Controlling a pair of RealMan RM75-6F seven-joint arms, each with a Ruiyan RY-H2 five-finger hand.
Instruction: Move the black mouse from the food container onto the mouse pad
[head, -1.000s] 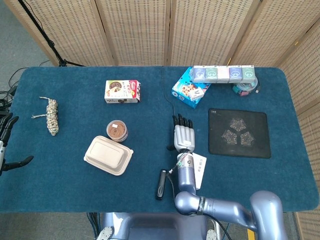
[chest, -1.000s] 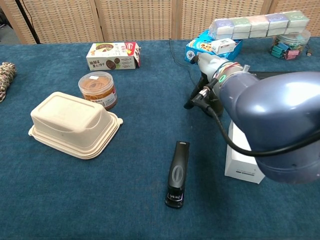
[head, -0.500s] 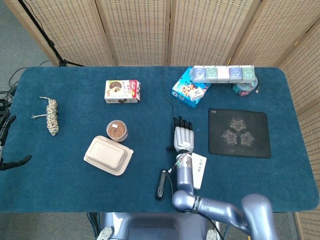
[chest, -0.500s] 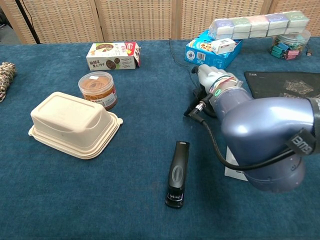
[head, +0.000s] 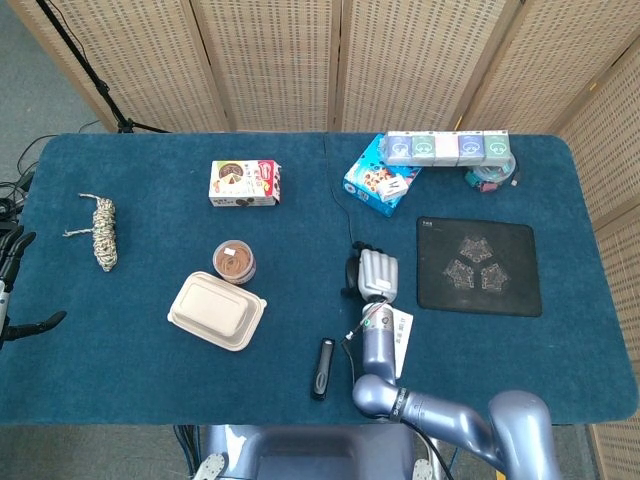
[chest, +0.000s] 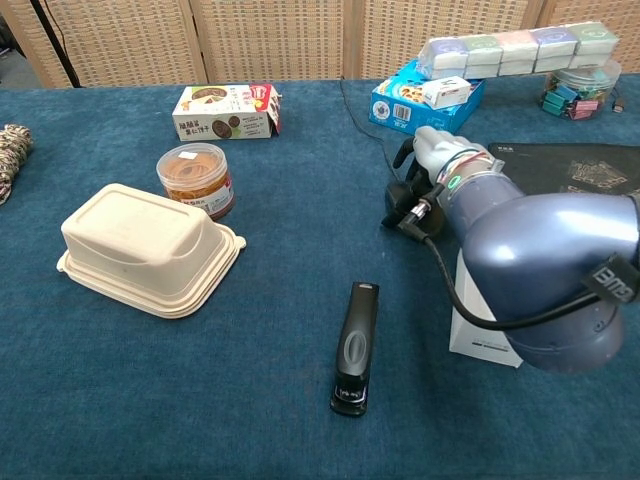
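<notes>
My right hand (head: 374, 274) (chest: 437, 158) lies on the cloth just left of the black mouse pad (head: 478, 266) (chest: 570, 165). Its fingers curl down over the black mouse (head: 352, 276) (chest: 404, 190), which shows only as a dark shape under the palm. The mouse's thin cable (head: 334, 190) runs away toward the back of the table. The beige food container (head: 216, 311) (chest: 145, 248) sits shut to the left, well apart from the hand. At the far left edge my left hand (head: 12, 290) hovers with its dark fingers spread and nothing in them.
A black stapler (head: 321, 368) (chest: 355, 347) lies near the front edge and a white box (head: 398, 335) (chest: 485, 325) rests under my right forearm. A brown jar (head: 234, 262), a snack box (head: 244, 183), a rope bundle (head: 102, 231), a blue box (head: 378, 180) and tissue packs (head: 447, 148) stand further back.
My right hand's fingers, stretched flat before, have curled down over the mouse, and the hand has shifted slightly right toward the pad. The left hand has barely moved.
</notes>
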